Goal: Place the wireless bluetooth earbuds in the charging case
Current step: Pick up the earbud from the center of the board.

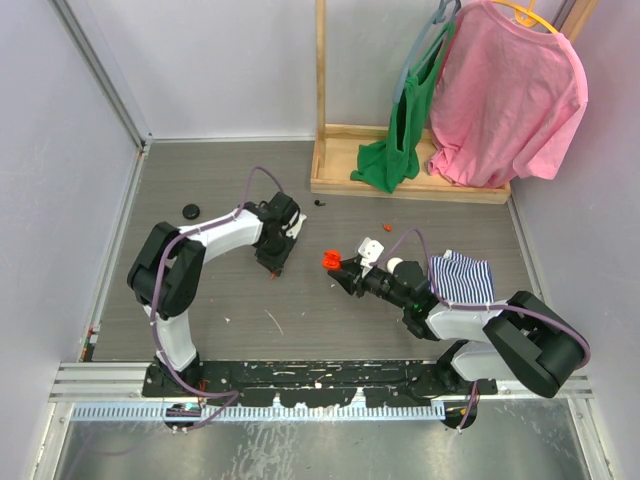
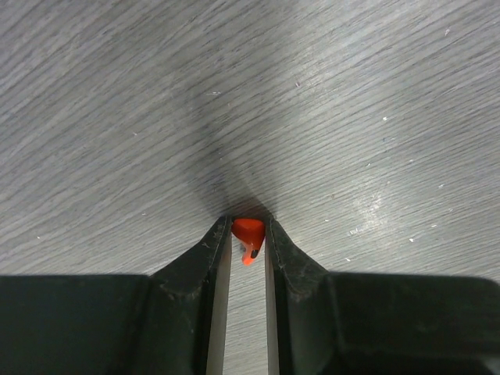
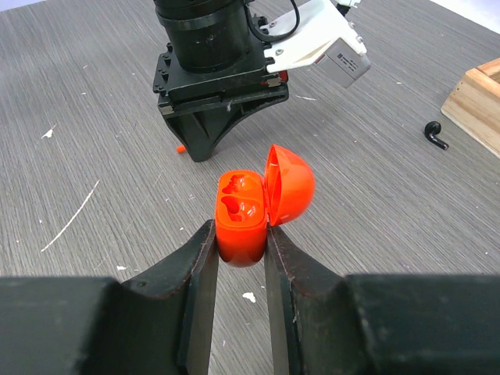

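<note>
Left wrist view: the left gripper (image 2: pixel 248 226) pinches a red earbud (image 2: pixel 248 233) on the table (image 2: pixel 351 117) by its jaw tips; it could squirt free on lifting. To its right, the right gripper (image 3: pixel 238 238) clamps the open charging case (image 3: pixel 238 211).

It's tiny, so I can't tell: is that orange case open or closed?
Open. Held in the right gripper, the orange case has its lid hinged back, both inner wells showing.
</note>
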`<act>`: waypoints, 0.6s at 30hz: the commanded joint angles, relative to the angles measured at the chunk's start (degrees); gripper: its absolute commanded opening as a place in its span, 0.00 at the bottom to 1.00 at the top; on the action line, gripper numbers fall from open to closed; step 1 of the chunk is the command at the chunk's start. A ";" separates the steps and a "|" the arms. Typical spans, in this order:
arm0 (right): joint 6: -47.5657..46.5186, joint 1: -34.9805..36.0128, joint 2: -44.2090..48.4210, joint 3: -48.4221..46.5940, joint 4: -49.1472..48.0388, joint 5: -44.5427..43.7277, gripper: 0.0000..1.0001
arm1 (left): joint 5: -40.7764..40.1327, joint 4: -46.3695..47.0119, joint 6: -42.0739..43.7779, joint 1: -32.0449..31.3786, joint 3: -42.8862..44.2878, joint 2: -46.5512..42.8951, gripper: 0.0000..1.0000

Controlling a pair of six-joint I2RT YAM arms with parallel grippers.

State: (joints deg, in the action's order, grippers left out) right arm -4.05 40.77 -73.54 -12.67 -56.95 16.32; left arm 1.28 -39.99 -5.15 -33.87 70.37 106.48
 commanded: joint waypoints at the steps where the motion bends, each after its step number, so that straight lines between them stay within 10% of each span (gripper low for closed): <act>1: -0.60 0.40 0.65 -2.20 -2.55 -0.76 0.01 | -1.02 -0.94 -3.21 -0.77 -0.52 -2.36 0.17; 18: -0.71 0.69 1.11 -1.59 -3.76 -0.94 0.01 | -15.03 8.94 -18.70 -7.55 -9.79 -24.48 0.12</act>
State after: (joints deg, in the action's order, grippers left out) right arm -4.21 41.10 -73.54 -12.67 -56.95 16.29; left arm -7.40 -35.51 -18.72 -39.64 62.30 88.71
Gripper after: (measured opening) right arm 0.328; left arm 0.195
